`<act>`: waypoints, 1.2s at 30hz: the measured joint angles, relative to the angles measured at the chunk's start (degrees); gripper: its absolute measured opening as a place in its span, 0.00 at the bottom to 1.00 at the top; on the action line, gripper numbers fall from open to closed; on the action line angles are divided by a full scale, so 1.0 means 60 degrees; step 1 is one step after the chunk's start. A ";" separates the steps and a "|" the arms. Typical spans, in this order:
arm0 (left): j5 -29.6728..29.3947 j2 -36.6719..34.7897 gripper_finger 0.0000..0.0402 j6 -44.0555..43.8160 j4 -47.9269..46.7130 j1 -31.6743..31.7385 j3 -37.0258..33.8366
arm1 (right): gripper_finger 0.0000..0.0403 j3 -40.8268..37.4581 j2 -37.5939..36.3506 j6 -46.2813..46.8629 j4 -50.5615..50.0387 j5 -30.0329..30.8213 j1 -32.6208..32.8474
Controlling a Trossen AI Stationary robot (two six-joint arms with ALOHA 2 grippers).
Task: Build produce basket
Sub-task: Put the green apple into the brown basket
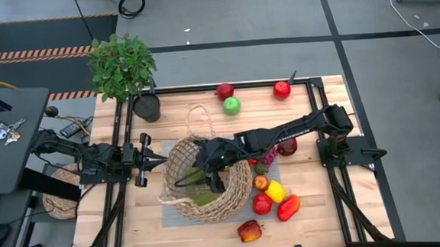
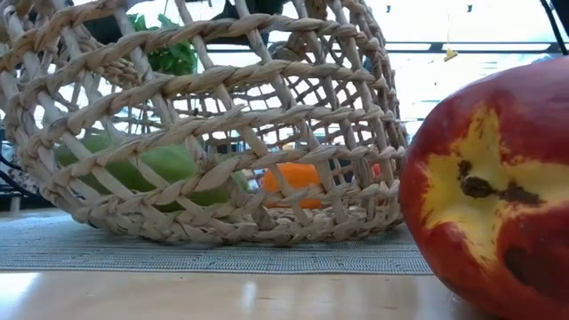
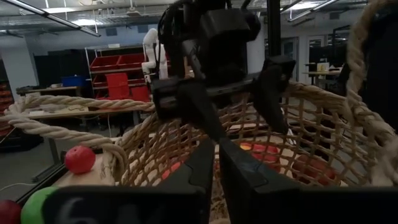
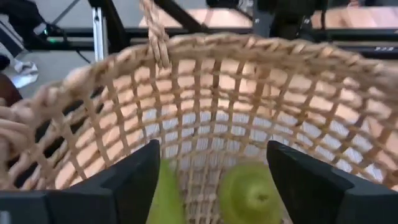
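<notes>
The tan wicker basket (image 1: 209,189) stands on a grey mat (image 2: 267,253) at the table's middle. Inside lie green produce pieces (image 4: 252,193) (image 2: 133,164) and an orange one (image 2: 293,178). My right gripper (image 4: 214,162) hangs open over the basket's inside (image 1: 210,166), slanting down, with a green piece below the gap and nothing between its fingers. My left gripper (image 3: 217,158) is shut at the basket's left rim (image 1: 161,161). More produce lies right of the basket (image 1: 274,193) and at the far edge (image 1: 231,105). My left gripper's shut fingertips stand level against the outside of the basket's left rim (image 3: 155,134). I cannot tell whether they touch it.
A leafy plant (image 1: 122,64) in a black pot (image 1: 147,106) stands at the far left corner. A flat woven disc (image 1: 59,191) lies left of the table. A large red and yellow apple (image 2: 498,196) lies near the front edge (image 1: 250,230).
</notes>
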 joint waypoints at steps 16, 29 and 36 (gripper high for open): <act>0.0000 -0.0002 0.09 0.0000 0.0004 0.0000 0.0000 | 0.77 0.0601 -0.1926 -0.0494 -0.1694 0.2401 -0.0783; 0.0000 0.0000 0.09 -0.0001 0.0001 -0.0002 0.0000 | 0.77 -0.1115 -0.3160 -0.0521 -0.2264 0.2966 -0.2587; 0.0000 -0.0003 0.07 -0.0001 0.0004 -0.0002 0.0000 | 0.78 -0.3620 -0.4303 0.0409 -0.1353 0.3457 -0.4083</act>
